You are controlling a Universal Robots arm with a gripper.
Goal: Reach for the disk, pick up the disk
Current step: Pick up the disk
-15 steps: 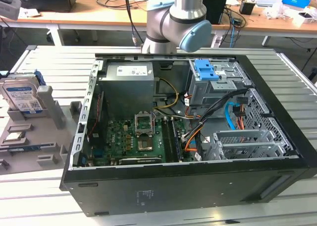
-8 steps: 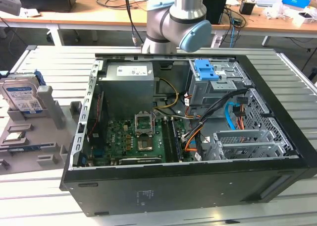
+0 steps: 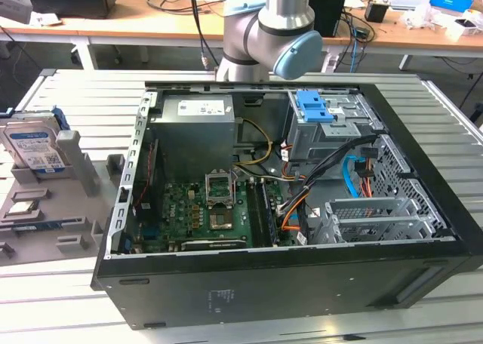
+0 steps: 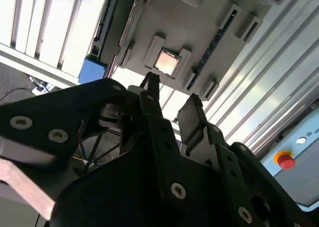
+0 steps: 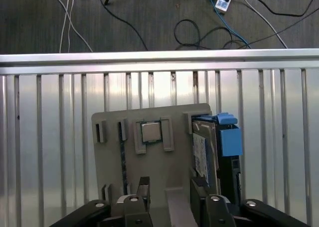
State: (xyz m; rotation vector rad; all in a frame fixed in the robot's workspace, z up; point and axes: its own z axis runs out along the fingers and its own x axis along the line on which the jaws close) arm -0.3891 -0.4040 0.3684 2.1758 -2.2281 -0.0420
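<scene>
- The disk (image 3: 32,142) stands on its edge in a grey holder (image 3: 79,170) on the slatted bench (image 3: 75,95). In the exterior view this is at nine o'clock from the open computer case (image 3: 287,284). The disk is at the holder's twelve o'clock end, with its label towards the camera
- The gripper (image 5: 171,194) is wide open and holds nothing. In both wrist views its two black fingers (image 4: 192,115) hang over the holder with a clear gap between them, and they do not touch the disk
- A square chip (image 5: 151,132) lies in a pocket of the holder beside the disk. A thin memory stick (image 5: 123,148) stands in a slot on the other side of the chip
- In the exterior view the arm (image 3: 272,27) rises at twelve o'clock from the case. A blue caddy (image 3: 313,106) sits inside the case at about one o'clock
- In the first wrist view one finger covers the near corner of the disk. The disk is seen almost edge-on there, with its blue rail (image 5: 229,140) beside it, so the label is hard to make out
- In the second wrist view the picture's top edge cuts off part of the holder, and the disk is cut off to an edge
- The first wrist view gives the dark floor (image 5: 149,18) with cables beyond the bench edge. The second wrist view gives a red button (image 4: 285,161) on a pale box
</scene>
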